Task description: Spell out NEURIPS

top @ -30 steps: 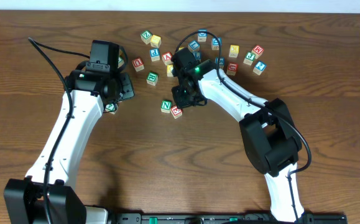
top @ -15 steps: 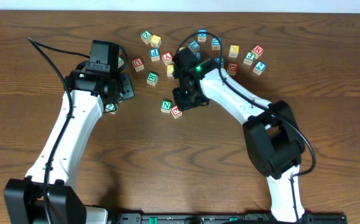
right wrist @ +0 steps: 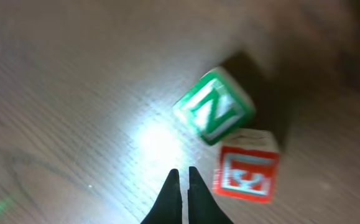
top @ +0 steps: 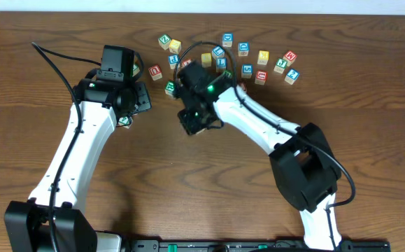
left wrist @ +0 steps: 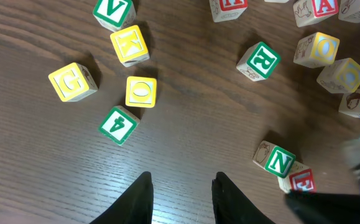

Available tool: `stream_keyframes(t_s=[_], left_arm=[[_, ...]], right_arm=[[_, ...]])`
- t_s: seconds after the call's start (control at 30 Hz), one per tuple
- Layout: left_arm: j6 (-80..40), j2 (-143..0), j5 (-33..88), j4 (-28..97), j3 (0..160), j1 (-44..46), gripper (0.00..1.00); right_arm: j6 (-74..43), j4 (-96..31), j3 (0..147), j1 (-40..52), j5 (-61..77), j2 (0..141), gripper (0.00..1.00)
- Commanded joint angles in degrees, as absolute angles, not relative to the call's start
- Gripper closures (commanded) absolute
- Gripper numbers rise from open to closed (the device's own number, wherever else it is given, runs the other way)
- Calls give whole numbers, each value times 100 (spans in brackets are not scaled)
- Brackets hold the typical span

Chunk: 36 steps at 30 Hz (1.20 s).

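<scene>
The left arm (top: 76,150) extends from its base at the near left, running forward and slightly rightward, with the wrist bent down. The left gripper (left wrist: 183,182) points downward, its two fingers standing apart with a clear gap. The right arm (top: 254,119) rises from the near right, elbow folded, forearm reaching forward and left toward centre. The right gripper (right wrist: 182,175) points downward, fingertips pressed together, closed on themselves.
</scene>
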<state>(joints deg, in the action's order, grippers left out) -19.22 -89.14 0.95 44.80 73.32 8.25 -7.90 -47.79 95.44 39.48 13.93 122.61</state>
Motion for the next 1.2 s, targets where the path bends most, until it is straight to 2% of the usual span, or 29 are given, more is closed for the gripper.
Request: stream_keyframes(t_s=[0.0,0.43,0.83,1.17], left_arm=[[-1806,-8917,56,4495,7297,799,69],[-1809,-8917,56,4495,7297,799,69],[-1806,-8917,56,4486,7297,799,69],[-1809,-8921,56,4477,7297,799,69]], right_arm=[[-663,-4709,9301,3986,1404,12167,99],[-1197,-4908,9282,3972,200,12167,99],[-1201,-4910,9284,3782,235,11749,99],[-1918,-4853,9076,3177,250,11649,99]])
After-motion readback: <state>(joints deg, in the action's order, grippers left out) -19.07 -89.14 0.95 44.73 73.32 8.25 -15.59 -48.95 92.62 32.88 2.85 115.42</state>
